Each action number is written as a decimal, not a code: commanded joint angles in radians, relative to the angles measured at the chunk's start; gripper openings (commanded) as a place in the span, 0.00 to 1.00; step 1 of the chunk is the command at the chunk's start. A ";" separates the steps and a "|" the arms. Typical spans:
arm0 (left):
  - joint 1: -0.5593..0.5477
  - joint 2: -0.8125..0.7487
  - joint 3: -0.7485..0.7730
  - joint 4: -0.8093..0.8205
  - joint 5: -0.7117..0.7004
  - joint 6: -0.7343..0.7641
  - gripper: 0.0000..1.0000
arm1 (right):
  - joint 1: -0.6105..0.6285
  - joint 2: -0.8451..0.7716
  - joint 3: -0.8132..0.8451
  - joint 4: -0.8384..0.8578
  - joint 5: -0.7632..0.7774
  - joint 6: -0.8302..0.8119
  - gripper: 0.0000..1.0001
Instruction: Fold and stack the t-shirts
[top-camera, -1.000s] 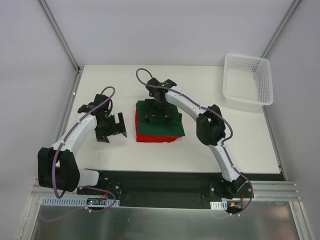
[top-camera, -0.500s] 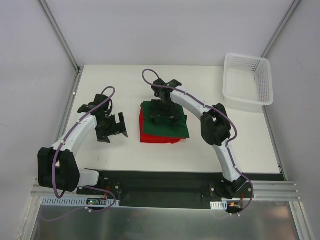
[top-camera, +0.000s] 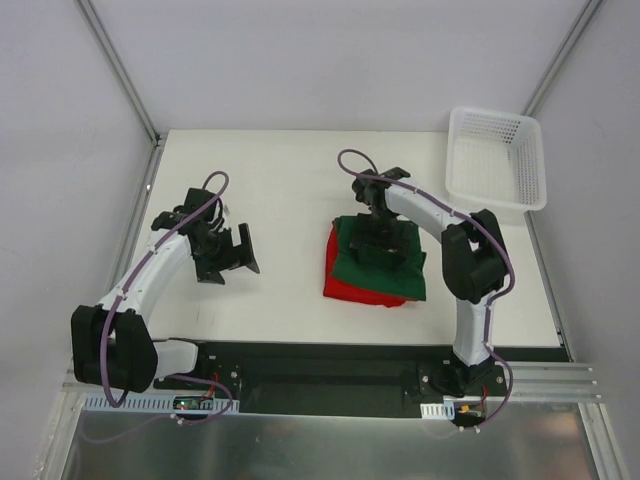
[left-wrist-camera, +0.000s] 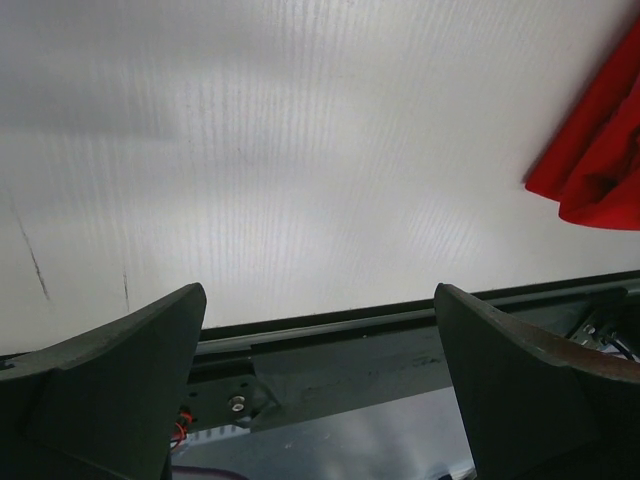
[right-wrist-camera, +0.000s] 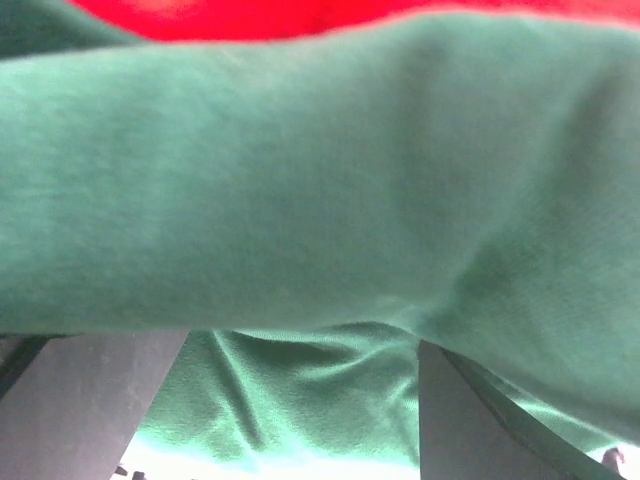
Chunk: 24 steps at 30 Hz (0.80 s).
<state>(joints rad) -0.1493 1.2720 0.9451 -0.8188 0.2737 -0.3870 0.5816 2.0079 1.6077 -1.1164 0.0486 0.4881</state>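
Observation:
A folded green t-shirt (top-camera: 392, 268) lies on top of a folded red t-shirt (top-camera: 358, 290) right of the table's middle. My right gripper (top-camera: 381, 236) rests on the far part of the green t-shirt, its fingers wide apart, open and pressing into the cloth. In the right wrist view the green t-shirt (right-wrist-camera: 300, 200) fills the frame and wrinkles between the fingers of the right gripper (right-wrist-camera: 300, 345), with the red t-shirt (right-wrist-camera: 300, 15) a strip at the top. My left gripper (top-camera: 243, 250) hovers open over bare table, left of the stack. The left wrist view catches the red t-shirt's (left-wrist-camera: 600, 150) edge at right.
A white plastic basket (top-camera: 497, 160) stands at the back right corner. The white table (top-camera: 280, 180) ends at a black rail (left-wrist-camera: 330, 350) along the near edge. Metal frame posts run up both sides.
The right gripper has slid to the right, and the green and red stack has moved with it, from the table's middle toward the right side. The left gripper barely shifted.

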 joint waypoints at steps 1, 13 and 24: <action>-0.001 -0.057 -0.014 -0.002 0.044 0.030 0.99 | -0.098 -0.027 -0.098 -0.131 0.178 0.049 0.96; -0.003 -0.129 -0.071 -0.002 0.070 0.013 0.99 | -0.380 -0.135 -0.190 -0.054 0.099 0.182 0.96; -0.003 -0.152 -0.020 -0.010 0.078 -0.036 0.99 | -0.554 -0.173 -0.213 0.006 0.010 0.365 0.96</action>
<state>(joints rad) -0.1497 1.1255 0.8822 -0.8131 0.3378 -0.3912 0.0647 1.8721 1.4178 -1.1473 0.0029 0.7250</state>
